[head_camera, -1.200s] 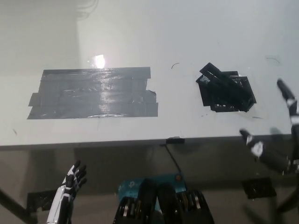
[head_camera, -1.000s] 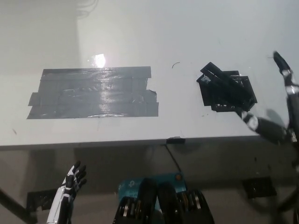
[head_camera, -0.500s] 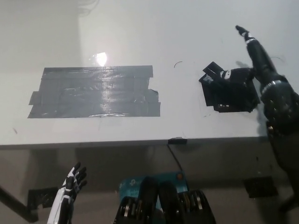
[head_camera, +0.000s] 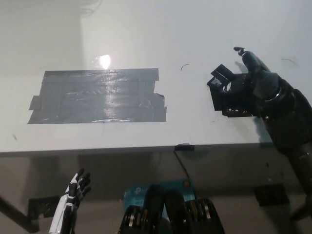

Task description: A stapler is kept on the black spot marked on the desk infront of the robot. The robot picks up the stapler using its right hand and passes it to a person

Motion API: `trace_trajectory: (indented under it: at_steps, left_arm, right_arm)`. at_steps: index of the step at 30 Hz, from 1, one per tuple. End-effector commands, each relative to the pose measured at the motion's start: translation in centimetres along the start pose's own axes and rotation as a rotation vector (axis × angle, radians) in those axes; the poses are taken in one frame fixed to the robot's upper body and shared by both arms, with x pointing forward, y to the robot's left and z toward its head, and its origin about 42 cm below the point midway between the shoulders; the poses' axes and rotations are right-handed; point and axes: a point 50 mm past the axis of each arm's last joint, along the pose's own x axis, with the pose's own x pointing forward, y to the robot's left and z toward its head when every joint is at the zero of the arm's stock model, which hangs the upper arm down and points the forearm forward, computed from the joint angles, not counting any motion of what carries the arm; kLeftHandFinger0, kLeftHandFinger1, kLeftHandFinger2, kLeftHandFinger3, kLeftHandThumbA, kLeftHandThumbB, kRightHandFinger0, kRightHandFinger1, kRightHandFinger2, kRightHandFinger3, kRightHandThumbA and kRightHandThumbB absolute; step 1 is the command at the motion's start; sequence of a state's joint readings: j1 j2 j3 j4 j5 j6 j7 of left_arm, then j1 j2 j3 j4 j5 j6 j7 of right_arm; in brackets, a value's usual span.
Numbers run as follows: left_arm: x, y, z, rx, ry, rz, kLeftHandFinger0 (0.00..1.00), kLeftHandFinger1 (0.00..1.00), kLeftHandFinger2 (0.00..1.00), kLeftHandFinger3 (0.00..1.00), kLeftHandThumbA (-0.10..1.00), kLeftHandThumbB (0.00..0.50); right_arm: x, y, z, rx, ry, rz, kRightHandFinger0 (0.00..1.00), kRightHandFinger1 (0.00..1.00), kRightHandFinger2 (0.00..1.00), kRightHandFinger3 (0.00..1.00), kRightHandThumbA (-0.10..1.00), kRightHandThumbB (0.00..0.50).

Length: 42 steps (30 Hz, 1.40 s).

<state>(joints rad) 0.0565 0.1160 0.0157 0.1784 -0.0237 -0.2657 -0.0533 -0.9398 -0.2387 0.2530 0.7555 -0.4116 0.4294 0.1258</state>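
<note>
1. Right robot hand (head_camera: 258, 80): black, glossy dark-grey shells, small light patches near the fingertips.
2. Right forearm (head_camera: 292, 131): thick, black, rounded casing, widening below the wrist.
3. Left robot hand (head_camera: 75, 187): white shells, black segments showing between them on slim fingers.
4. Left forearm (head_camera: 61, 219): white, narrow, dark seam lines along it.

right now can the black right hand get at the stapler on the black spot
Probably yes. The right hand is already over the stapler on the black spot, fingers spread, and nothing else stands on the desk near it. Whether it is touching yet is unclear. The left hand rests below the desk edge.
</note>
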Motion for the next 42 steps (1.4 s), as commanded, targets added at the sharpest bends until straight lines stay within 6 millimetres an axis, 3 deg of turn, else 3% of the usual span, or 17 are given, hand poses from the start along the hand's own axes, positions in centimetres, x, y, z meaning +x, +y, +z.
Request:
trace_trajectory:
  at_steps: [1,15,16,17,18,19,20,22,23,24,25,30,33,37,39,40,42]
  left_arm:
    - [0.3,0.6,0.8,0.008,-0.064,-0.006,1.0,1.0,1.0,1.0,1.0,0.483]
    - [0.3,0.5,0.9,0.011,-0.064,-0.011,1.0,1.0,1.0,1.0,1.0,0.478]
    - [0.3,0.5,1.0,0.011,-0.066,-0.011,1.0,1.0,1.0,1.0,1.0,0.485]
    - [0.3,0.5,1.0,0.013,-0.065,-0.008,1.0,1.0,1.0,1.0,1.0,0.486]
    - [0.3,0.5,1.0,0.013,-0.066,-0.008,1.0,1.0,1.0,1.0,1.0,0.484]
    - [0.3,0.5,1.0,0.014,-0.067,-0.009,1.0,1.0,1.0,1.0,1.0,0.482]
    - [0.3,0.5,1.0,0.014,-0.067,-0.009,1.0,1.0,1.0,1.0,1.0,0.482]
    - [0.5,0.5,1.1,0.013,-0.068,-0.012,1.0,1.0,1.0,1.0,1.0,0.478]
    - [0.5,0.5,1.1,0.013,-0.068,-0.014,1.0,1.0,1.0,1.0,1.0,0.478]
    - [0.5,0.5,1.1,0.014,-0.069,-0.015,1.0,1.0,1.0,1.0,1.0,0.471]
    - [0.5,0.5,1.1,0.016,-0.07,-0.015,1.0,1.0,1.0,1.0,1.0,0.471]
    - [0.8,0.6,1.3,0.013,-0.078,-0.018,1.0,1.0,1.0,1.0,1.0,0.46]
    - [1.0,0.7,1.4,0.014,-0.081,-0.019,1.0,1.0,1.0,1.0,1.0,0.465]
    - [1.3,0.7,1.5,0.012,-0.091,-0.019,1.0,1.0,1.0,1.0,1.0,0.46]
    - [1.4,0.7,1.5,0.01,-0.093,-0.02,1.0,1.0,1.0,1.0,1.0,0.464]
    - [1.4,0.7,1.4,0.011,-0.092,-0.022,1.0,1.0,1.0,1.0,1.0,0.47]
    - [1.5,0.6,1.4,0.013,-0.09,-0.02,1.0,1.0,1.0,1.0,1.0,0.47]
  right_arm:
    - [0.7,-2.5,2.4,-0.066,-0.028,-0.04,1.0,1.0,1.0,1.0,1.0,0.347]
    - [1.0,-1.5,1.8,-0.108,0.002,0.016,1.0,1.0,1.0,1.0,1.0,0.34]
    - [1.1,-1.4,1.7,-0.066,0.003,0.018,1.0,1.0,1.0,1.0,0.93,0.32]
    - [1.2,-1.1,1.6,-0.012,0.004,0.005,1.0,1.0,1.0,0.82,0.61,0.274]
    - [1.3,-0.8,1.4,-0.016,0.005,-0.01,1.0,1.0,1.0,0.84,0.36,0.245]
    - [1.3,-0.5,1.3,-0.05,-0.002,-0.043,0.76,0.8,0.74,0.57,0.02,0.224]
    - [1.3,-0.3,1.2,-0.073,-0.009,-0.063,0.61,0.7,0.71,0.55,-0.08,0.25]
    - [1.3,0.8,0.5,-0.113,-0.052,-0.123,0.02,0.12,0.25,0.29,-0.1,0.239]
    - [1.4,0.9,0.2,-0.115,-0.055,-0.127,0.0,0.14,0.36,0.37,-0.1,0.241]
    - [1.4,1.4,-0.1,-0.12,-0.057,-0.138,0.0,0.24,0.58,0.5,-0.1,0.227]
    - [1.4,1.7,-0.3,-0.125,-0.057,-0.144,0.0,0.31,0.68,0.57,-0.1,0.223]
    - [1.5,2.3,-0.9,-0.109,-0.052,-0.16,0.06,0.57,0.91,0.73,-0.1,0.194]
    - [1.5,1.9,-1.3,-0.1,-0.058,-0.166,0.05,0.58,0.92,0.81,-0.1,0.191]
    - [1.5,1.0,-1.7,-0.077,-0.072,-0.174,0.18,0.65,0.93,0.8,-0.1,0.198]
    - [1.5,0.5,-1.9,0.019,-0.073,-0.165,0.07,0.52,0.83,0.73,-0.1,0.164]
    - [1.4,0.3,-2.0,0.066,-0.064,-0.16,0.02,0.53,0.89,0.79,-0.1,0.16]
    - [1.3,-0.3,-2.2,0.194,-0.053,-0.136,0.04,0.58,0.88,0.84,-0.1,0.143]
